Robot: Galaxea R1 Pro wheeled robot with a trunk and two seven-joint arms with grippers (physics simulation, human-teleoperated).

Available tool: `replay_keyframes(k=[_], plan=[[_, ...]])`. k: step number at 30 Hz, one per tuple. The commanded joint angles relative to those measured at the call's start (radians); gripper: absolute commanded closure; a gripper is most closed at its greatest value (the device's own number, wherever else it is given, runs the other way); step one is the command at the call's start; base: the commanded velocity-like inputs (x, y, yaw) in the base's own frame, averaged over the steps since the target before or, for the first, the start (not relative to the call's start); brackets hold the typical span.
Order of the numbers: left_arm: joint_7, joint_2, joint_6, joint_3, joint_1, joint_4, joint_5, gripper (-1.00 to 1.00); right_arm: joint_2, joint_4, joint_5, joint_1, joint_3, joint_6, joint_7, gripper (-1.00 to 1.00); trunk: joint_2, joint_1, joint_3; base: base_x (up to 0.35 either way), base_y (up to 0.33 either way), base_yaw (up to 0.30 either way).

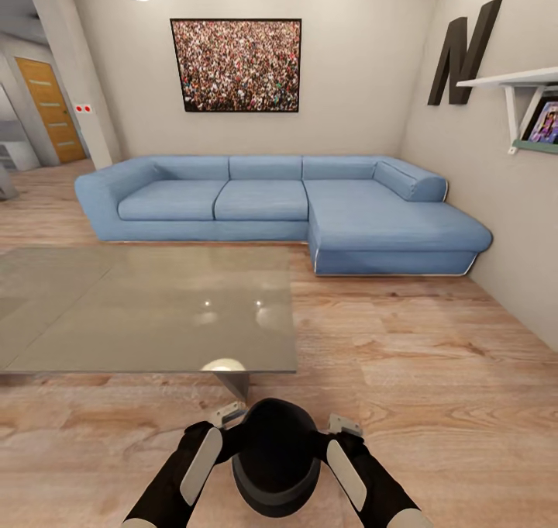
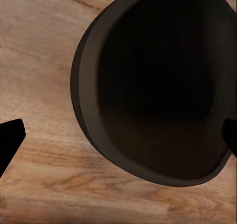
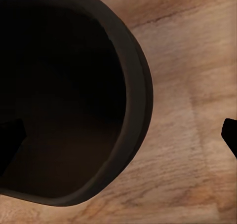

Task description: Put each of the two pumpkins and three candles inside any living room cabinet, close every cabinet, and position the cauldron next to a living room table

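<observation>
Nearest to us sits the cauldron (image 1: pixel 276 457), a matt black round-bellied pot standing between our two arms, on the wooden floor (image 1: pixel 434 373). Our left gripper (image 2: pixel 118 137) stands spread: one dark fingertip (image 2: pixel 10 137) shows outside the cauldron's (image 2: pixel 158 86) wall over bare floorboards (image 2: pixel 39 61), the other over the pot's dark mouth, so the rim runs between them. We cannot tell whether the fingers touch the rim. Our right gripper (image 3: pixel 121 135) is spread likewise, one fingertip (image 3: pixel 10 140) over the cauldron's (image 3: pixel 64 86) dark inside and the other outside its wall above the floor (image 3: pixel 187 86); contact is again unclear.

Just beyond the cauldron stands the worktop (image 1: pixel 147 311), a low table with a shiny grey glass top; its near edge lies close to the pot, and one metal leg (image 1: pixel 235 384) shows between them. Farther past the worktop a blue corner sofa (image 1: pixel 287 206) runs along the wall, with a framed crowd picture (image 1: pixel 235 65) hanging above it. To the right of the sofa, a dark letter N (image 1: pixel 463 53) and a white shelf (image 1: pixel 515 78) hang on the side wall. Left of the sofa, an orange door (image 1: pixel 50 109) shows down a hallway.
</observation>
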Motion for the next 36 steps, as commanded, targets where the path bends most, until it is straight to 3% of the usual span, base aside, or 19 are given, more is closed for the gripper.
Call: replay_keyframes(k=[1, 9, 36], plan=[[0.010, 0.000, 0.002, -0.002, 0.000, -0.001, 0.010, -1.00, -0.001, -0.002, -0.010, 0.000, 0.005, 0.002, -0.010, -1.00, 0.007, -0.004, 0.002, 0.000, 0.000, 0.000], [0.010, 0.000, 0.001, 0.024, 0.000, -0.001, 0.011, -1.00, -0.001, -0.002, -0.010, 0.000, 0.004, 0.002, -0.010, -1.00, 0.063, -0.035, 0.027, -0.037, 0.000, 0.000], [0.010, 0.000, 0.002, 0.029, 0.000, -0.001, 0.011, -1.00, 0.000, -0.002, -0.010, 0.000, 0.004, 0.002, -0.010, -1.00, 0.252, -0.138, 0.112, -0.294, 0.000, 0.000]])
